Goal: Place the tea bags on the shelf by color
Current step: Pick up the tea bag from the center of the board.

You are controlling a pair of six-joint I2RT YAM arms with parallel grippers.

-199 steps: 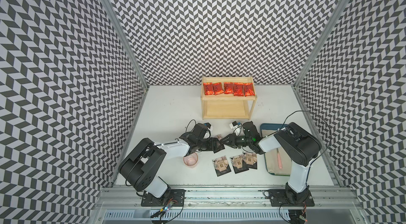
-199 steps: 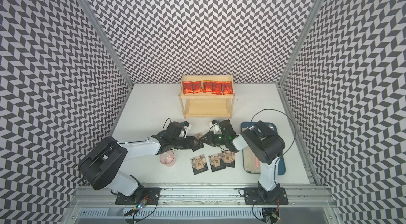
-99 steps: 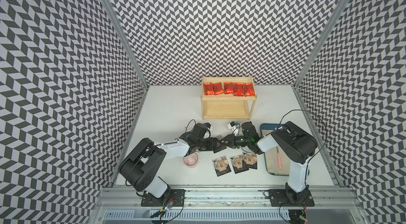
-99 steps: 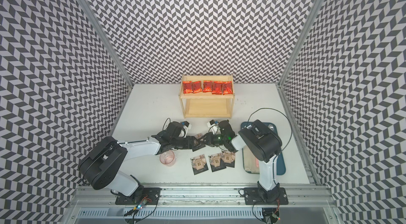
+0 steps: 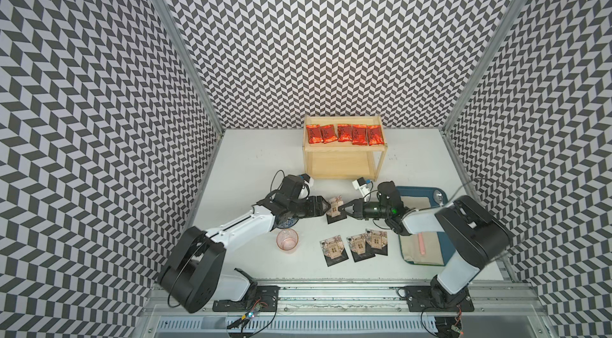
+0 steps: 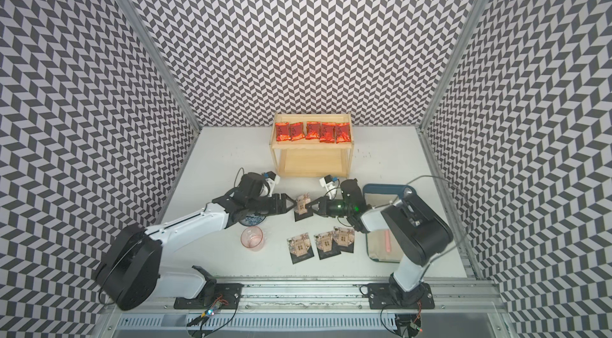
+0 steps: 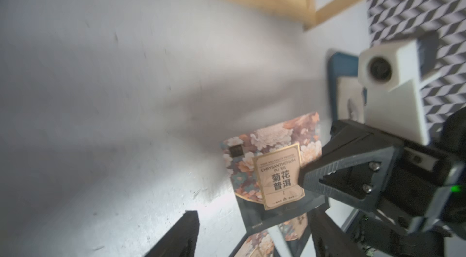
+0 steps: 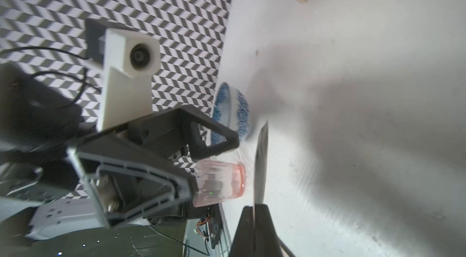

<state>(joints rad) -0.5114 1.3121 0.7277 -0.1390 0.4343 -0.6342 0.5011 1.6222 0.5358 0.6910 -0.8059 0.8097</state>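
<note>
Several red tea bags lie in a row on the top tier of the pale wood shelf; its lower tier is bare. One black tea bag is lifted off the table, and my right gripper is shut on its edge. The right wrist view shows that bag edge-on, pinched in the gripper. My left gripper faces it, open, and its fingers stand wide on either side of the bag's near edge. Three more black tea bags lie flat near the front.
A blue patterned bowl sits under the left arm, and a pink glass cup stands just in front of it. On the right a blue tray with beige cloth lies under the right arm.
My right gripper has closed on the black tea bag. My left gripper's fingers have spread wider and let it go. Both arms have moved, their elbows swinging outward.
</note>
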